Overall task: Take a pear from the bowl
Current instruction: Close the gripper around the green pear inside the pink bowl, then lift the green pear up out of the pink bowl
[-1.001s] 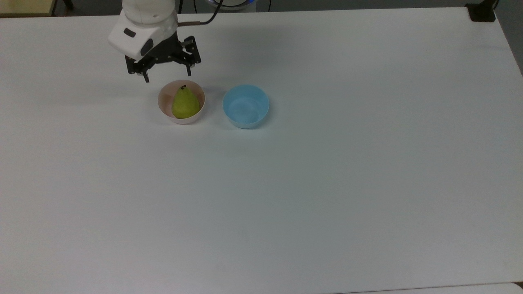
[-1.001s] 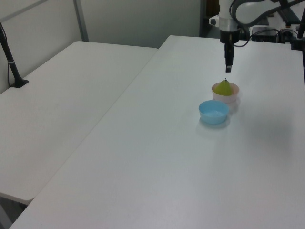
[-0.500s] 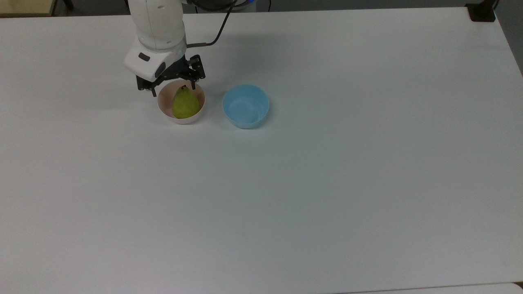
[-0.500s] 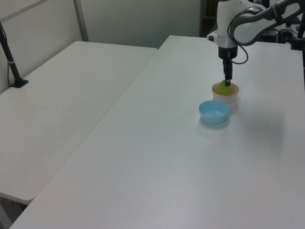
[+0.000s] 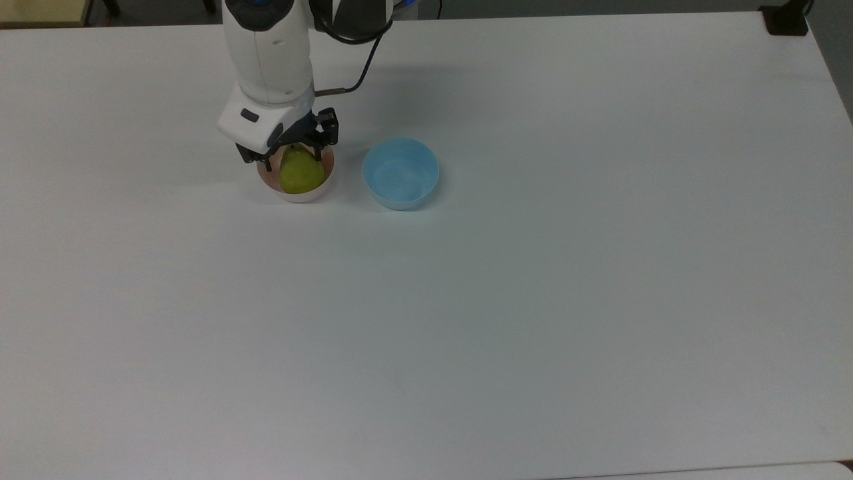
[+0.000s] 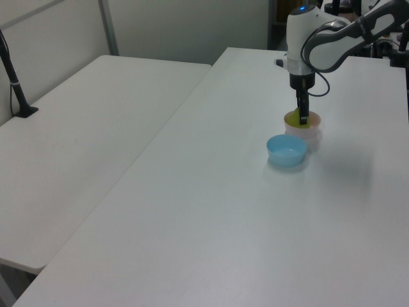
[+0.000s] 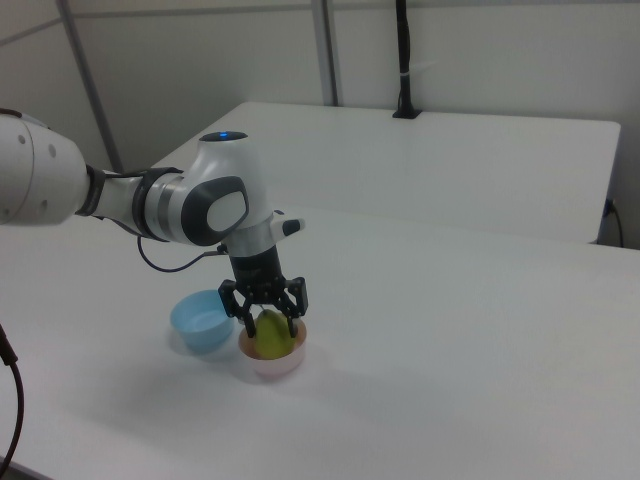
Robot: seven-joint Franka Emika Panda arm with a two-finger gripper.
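Right view: your gripper straddles the pear, fingers spread, nothing gripped.
Nearest you sits the pink bowl holding the pear; the blue bowl lies at its 10 o'clock. Behind them your arm reaches in from 9 o'clock, wrist pointing straight down over the white table.

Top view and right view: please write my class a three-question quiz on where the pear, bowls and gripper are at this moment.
1. True or false: the pear lies in the pink bowl.
2. In the top view, the blue bowl sits on which side of the pink bowl? A left, B right.
3. Fill in: the gripper stands open with a finger either side of the ____.

Key: 1 true; 2 B; 3 pear.
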